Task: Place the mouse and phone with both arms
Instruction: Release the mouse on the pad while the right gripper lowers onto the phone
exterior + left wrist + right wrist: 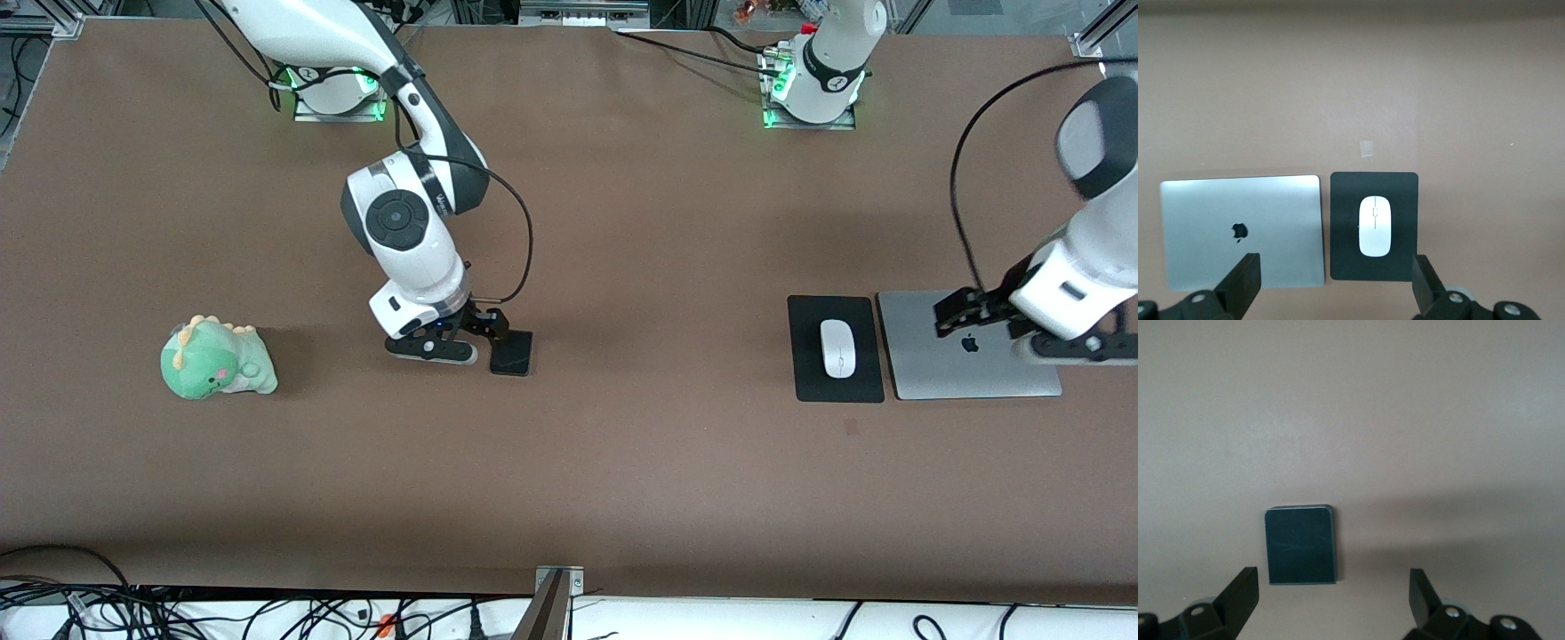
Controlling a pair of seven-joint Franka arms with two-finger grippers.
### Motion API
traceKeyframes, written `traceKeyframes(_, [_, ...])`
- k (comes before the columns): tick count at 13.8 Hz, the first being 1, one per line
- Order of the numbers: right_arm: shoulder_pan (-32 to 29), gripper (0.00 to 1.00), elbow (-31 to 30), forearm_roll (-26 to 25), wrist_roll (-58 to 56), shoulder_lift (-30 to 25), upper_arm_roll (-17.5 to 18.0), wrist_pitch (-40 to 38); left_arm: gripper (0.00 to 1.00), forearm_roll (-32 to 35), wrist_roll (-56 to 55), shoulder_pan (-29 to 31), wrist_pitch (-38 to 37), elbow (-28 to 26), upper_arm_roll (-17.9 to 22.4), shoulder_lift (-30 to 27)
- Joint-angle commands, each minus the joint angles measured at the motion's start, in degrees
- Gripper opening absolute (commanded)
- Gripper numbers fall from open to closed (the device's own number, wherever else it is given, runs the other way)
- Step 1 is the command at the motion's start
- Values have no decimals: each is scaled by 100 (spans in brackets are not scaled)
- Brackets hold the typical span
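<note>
White, glossy, oval computer mouse (837, 348) with thin grey midline: flat on a black rectangular mouse pad (836, 388), toward the left arm's end of the brown worktop (622, 462). Just beside the pad, on the side closer to that end: closed silver laptop (969, 378) with a dark logo on its lid. Left gripper (962, 313) up over the laptop, black fingers (1245, 280) spread wide with nothing between them; laptop, pad and mouse all in sight in the left wrist view, mouse (1375, 225) lying clear of both fingertips.

Small, flat, black phone (512, 352) with rounded corners: on the bare worktop near the table's middle, somewhat toward the right arm's end. Right gripper (484, 324) low over the worktop right beside the phone, fingers (1238, 590) wide apart and empty; in the right wrist view, phone (1301, 545) lying between the two fingertips' lines, touched by neither.

Green plush dinosaur (216, 359) with yellow spikes and pink cheeks: on the worktop toward the right arm's end, well apart from the phone.
</note>
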Motion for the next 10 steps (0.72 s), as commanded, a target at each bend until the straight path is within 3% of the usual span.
traceKeyframes(1, [219, 100, 283, 67, 374, 318, -49, 64, 100, -313, 365, 130, -562, 280, 6, -337])
traceKeyframes(6, [535, 100, 292, -12, 516, 635, -67, 776, 100, -304, 690, 130, -1126, 940, 6, -328])
traceKeyframes(10, [527, 100, 292, -39, 481, 863, -85, 952, 100, -313, 629, 86, -1328, 967, -204, -354])
